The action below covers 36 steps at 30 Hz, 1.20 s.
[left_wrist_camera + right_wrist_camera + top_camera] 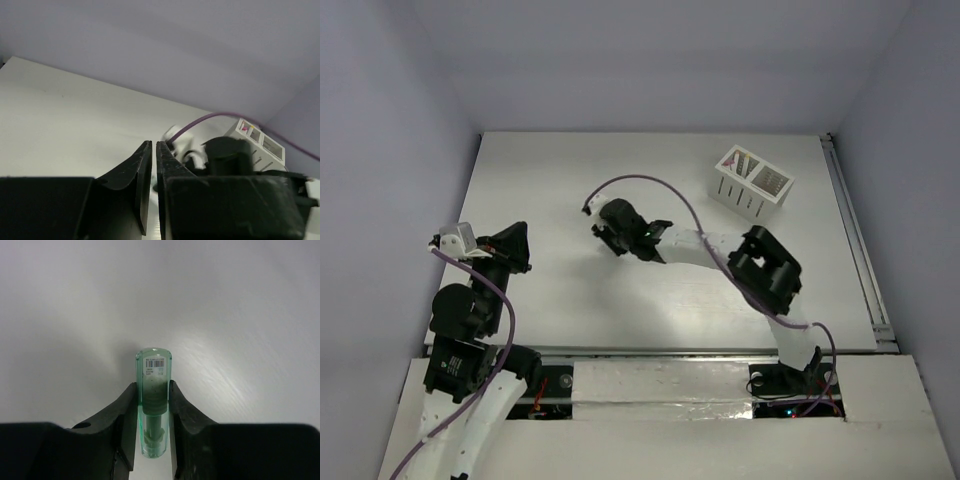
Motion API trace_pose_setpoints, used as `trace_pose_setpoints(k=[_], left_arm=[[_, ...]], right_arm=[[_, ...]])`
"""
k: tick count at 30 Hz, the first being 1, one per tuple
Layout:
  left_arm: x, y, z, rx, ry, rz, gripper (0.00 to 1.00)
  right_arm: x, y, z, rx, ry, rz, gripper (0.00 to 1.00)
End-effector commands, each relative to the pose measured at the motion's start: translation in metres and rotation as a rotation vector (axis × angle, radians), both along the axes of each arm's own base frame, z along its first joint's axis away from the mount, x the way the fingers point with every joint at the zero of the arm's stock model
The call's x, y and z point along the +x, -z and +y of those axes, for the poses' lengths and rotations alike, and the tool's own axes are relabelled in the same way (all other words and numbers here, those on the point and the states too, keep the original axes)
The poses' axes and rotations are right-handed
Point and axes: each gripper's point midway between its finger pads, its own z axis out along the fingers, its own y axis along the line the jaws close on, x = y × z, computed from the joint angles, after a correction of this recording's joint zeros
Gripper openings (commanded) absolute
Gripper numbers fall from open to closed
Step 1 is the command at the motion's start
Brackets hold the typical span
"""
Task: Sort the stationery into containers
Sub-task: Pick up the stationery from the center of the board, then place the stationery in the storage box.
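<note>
Mint-green clear plastic stick (pixel 153 371), probably light and slippery, sits pinched mid-barrel in the right gripper (pixel 152 401); left gripper (pixel 153 146) jaws pressed together, empty.

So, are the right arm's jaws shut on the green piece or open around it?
Shut on it: in the right wrist view both jaws press against the sides of the mint-green piece.
</note>
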Motion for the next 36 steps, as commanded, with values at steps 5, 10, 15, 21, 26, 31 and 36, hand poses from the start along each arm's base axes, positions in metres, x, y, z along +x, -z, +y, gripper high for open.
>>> trace_pose_setpoints(k=[5, 10, 15, 21, 26, 31, 36], left_arm=[[-0.008, -0.022, -0.007, -0.009, 0.05, -0.086, 0.09], [-0.009, -0.023, -0.011, -0.009, 0.068, -0.09, 0.11], [-0.009, -0.021, -0.011, -0.008, 0.07, -0.087, 0.13], [-0.009, -0.022, -0.013, -0.006, 0.08, -0.087, 0.14], [-0.01, -0.023, -0.012, -0.009, 0.074, -0.091, 0.15], [-0.01, -0.022, -0.013, -0.006, 0.078, -0.09, 0.15], [-0.01, -0.023, -0.012, -0.008, 0.077, -0.091, 0.15]], right_arm=[[0.09, -0.175, -0.174, 0.405, 0.656, -0.325, 0.0], [0.108, -0.203, -0.295, 0.632, 0.89, -0.326, 0.0], [0.112, -0.216, -0.393, 0.566, 1.12, -0.463, 0.01], [0.126, -0.191, -0.434, 0.505, 1.182, -0.441, 0.03], [0.138, -0.161, -0.44, 0.445, 1.222, -0.385, 0.04], [0.134, -0.154, -0.442, 0.433, 1.236, -0.383, 0.13], [0.127, -0.162, -0.441, 0.469, 1.229, -0.39, 0.6]])
